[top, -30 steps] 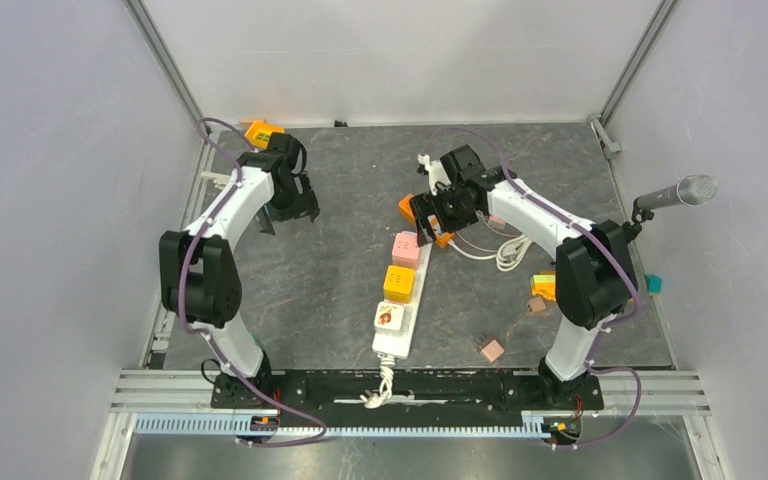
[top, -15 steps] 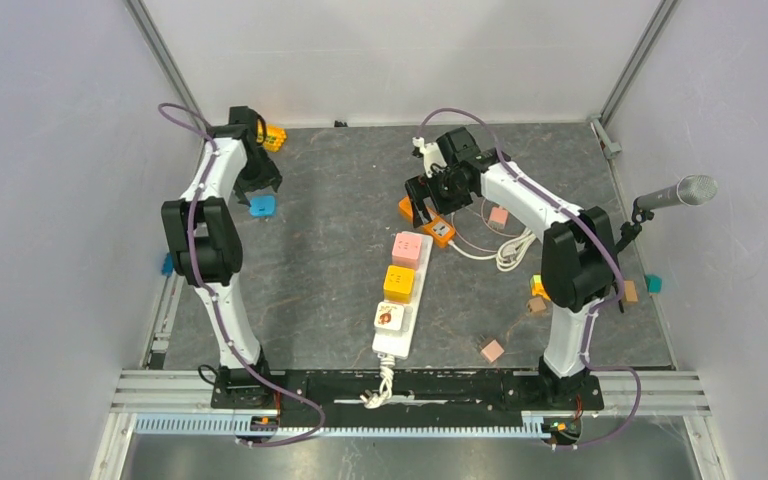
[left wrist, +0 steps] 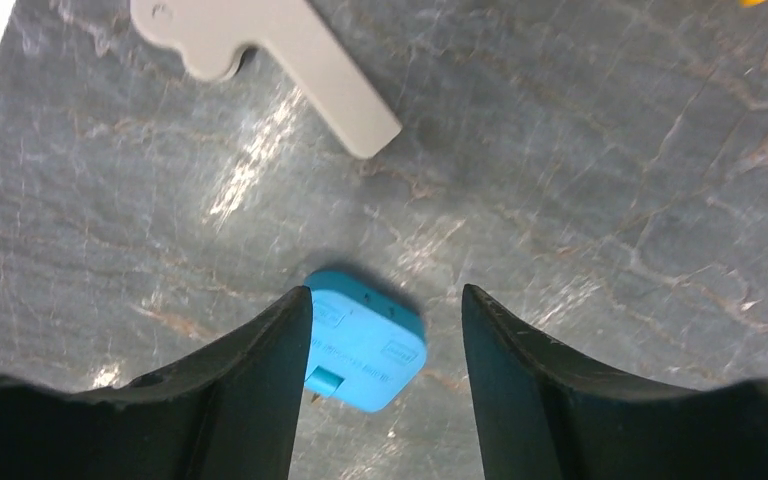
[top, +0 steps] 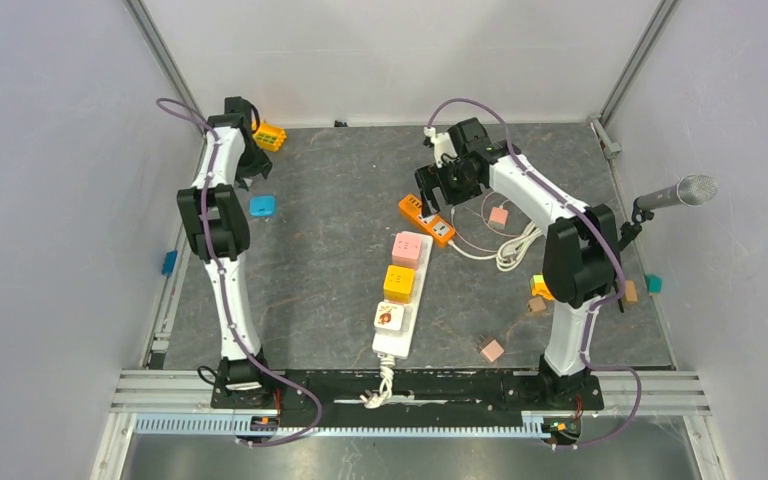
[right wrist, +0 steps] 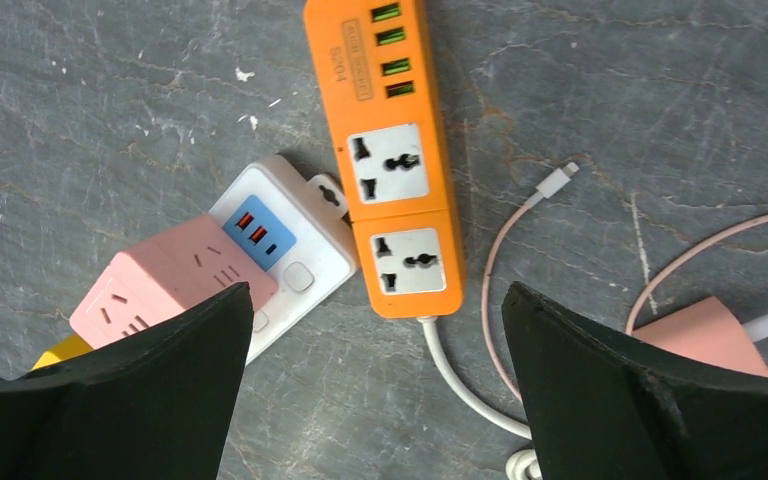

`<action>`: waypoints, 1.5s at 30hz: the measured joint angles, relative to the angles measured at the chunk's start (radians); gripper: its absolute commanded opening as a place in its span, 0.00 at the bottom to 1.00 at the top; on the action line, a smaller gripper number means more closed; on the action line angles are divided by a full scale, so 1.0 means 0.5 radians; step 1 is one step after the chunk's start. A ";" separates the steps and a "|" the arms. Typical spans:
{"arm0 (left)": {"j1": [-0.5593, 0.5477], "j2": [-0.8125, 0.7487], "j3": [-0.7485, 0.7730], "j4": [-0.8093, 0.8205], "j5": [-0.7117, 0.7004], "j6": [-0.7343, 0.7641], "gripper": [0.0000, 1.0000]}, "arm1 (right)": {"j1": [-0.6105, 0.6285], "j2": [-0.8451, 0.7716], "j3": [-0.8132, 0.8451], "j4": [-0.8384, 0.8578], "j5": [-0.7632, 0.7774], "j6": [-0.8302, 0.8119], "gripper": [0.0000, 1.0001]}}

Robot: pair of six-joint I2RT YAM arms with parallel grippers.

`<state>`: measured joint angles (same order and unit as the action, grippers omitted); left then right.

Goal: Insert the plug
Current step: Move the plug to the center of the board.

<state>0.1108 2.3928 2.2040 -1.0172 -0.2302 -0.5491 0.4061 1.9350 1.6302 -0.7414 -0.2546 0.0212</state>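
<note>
The blue plug (left wrist: pixel 365 345) is lying flat on the mat (left wrist: pixel 610 150), well to the left of the orange strip (top: pixel 426 219) in the top view, and the left gripper is being held above and just behind it. The fingers are standing roughly half apart. Neither is being brought against the plug, so nothing is being held yet. The right gripper (right wrist: pixel 377 290) is being held fully spread directly over the orange strip, with nothing in it.

The plug is being judged small, light and rigid, with a hard plastic shell and smooth faces. It is likely to be skated or turned on the mat if it is being pushed by one finger alone. It is best taken squarely across two opposite flat sides of the body, with the pin side being kept free for insertion. Its pins cannot be made out clearly.

Compared with a second ago, the left arm (top: pixel 222 250) is now being stretched farther left of the orange strip, where before it was folded nearer. The plug, then hidden beneath that arm, is now being shown in the open. The left fingers are being narrowed from their full spread. The right gripper is now being carried over the strip's far end rather than its near end, and its spread is unchanged.
</note>
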 measured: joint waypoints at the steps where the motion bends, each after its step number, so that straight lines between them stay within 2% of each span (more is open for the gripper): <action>1: -0.001 0.055 0.105 -0.037 -0.008 0.001 0.62 | -0.020 0.008 0.011 -0.002 -0.010 0.000 0.98; 3: -0.004 0.106 0.212 -0.070 -0.018 0.001 0.61 | -0.061 0.016 0.019 -0.001 -0.031 0.000 0.98; 7: -0.022 0.111 0.223 -0.126 -0.079 0.003 0.58 | -0.122 0.022 0.019 -0.002 -0.066 0.005 0.98; 15: -0.185 0.061 -0.097 -0.158 -0.382 0.089 0.57 | -0.138 0.022 0.019 -0.001 -0.121 0.015 0.98; 23: -0.335 0.059 -0.108 -0.192 -0.469 0.124 0.55 | -0.136 0.022 0.019 0.000 -0.160 0.015 0.98; 27: -0.317 0.050 -0.128 -0.208 -0.406 0.124 0.55 | -0.136 0.022 0.018 0.002 -0.171 0.016 0.98; 33: -0.302 -0.208 -0.590 -0.073 -0.213 0.121 0.50 | -0.136 0.022 0.011 0.018 -0.182 0.018 0.98; 36: -0.303 -0.341 -0.797 0.001 -0.094 0.121 0.43 | -0.136 0.022 -0.005 0.033 -0.208 0.023 0.98; 38: -0.303 -0.392 -0.867 0.037 -0.037 0.121 0.40 | -0.136 0.022 -0.021 0.039 -0.220 0.031 0.98; 45: -0.314 -0.533 -1.070 0.192 0.135 0.121 0.40 | -0.136 0.022 -0.049 0.053 -0.277 0.053 0.98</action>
<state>-0.0463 2.1265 1.6688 -0.9215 -0.1627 -0.4889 0.3382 1.9461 1.6058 -0.7147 -0.3931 0.0479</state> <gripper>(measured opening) 0.403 0.985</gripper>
